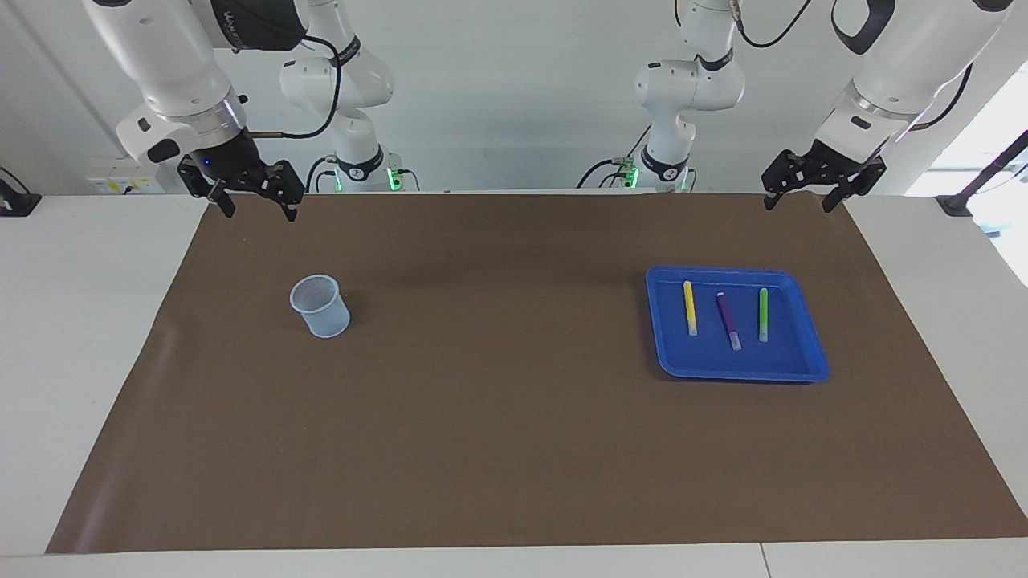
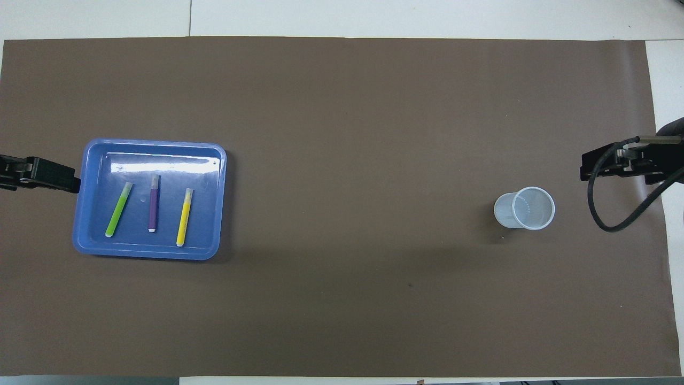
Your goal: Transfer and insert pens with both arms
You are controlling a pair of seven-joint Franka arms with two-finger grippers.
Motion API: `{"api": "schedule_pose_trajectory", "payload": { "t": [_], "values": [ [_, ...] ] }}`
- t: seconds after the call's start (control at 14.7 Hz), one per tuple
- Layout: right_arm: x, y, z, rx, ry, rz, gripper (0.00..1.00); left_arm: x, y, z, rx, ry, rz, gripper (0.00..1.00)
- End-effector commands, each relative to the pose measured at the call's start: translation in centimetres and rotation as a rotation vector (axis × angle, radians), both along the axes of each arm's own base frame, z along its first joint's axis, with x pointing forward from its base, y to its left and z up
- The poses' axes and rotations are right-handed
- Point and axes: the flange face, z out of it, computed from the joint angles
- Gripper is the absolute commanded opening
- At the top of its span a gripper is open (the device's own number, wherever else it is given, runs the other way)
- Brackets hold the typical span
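Both views are evenly and brightly lit from above, and focus is sharp across the whole field. In the facing view, an overexposed patch of daylight enters at the frame's edge toward the left arm's end of the table [image 1: 80, 321]. The blue tray [image 2: 91, 160] shows a white streak of glare along its floor at the edge farther from the robots in the overhead view. The clear cup [image 1: 320, 306] casts only a faint, soft shadow on the brown mat [image 1: 514, 417]; a broad, diffuse darker band crosses the mat near the robots. Straight edges show no marked distortion.
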Motion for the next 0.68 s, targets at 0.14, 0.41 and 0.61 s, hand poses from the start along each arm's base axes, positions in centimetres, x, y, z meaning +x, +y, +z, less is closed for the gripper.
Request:
{"api": "schedule_pose_trajectory", "payload": {
  "t": [0.14,0.41,0.61],
  "values": [
    [0.1,-0.1,0.0,0.018,0.003,0.006,1.0,-0.3,-0.3,0.1,0.008,-0.014,0.004,1.0],
    [0.1,-0.1,0.0,0.018,0.005,0.006,1.0,-0.9,0.2,-0.4,0.008,-0.007,0.014,1.0],
    [0.1,-0.1,0.0,0.02,0.005,0.006,1.0,-1.3,2.7,-3.5,0.001,-0.03,0.033,1.0]
  ]
}}
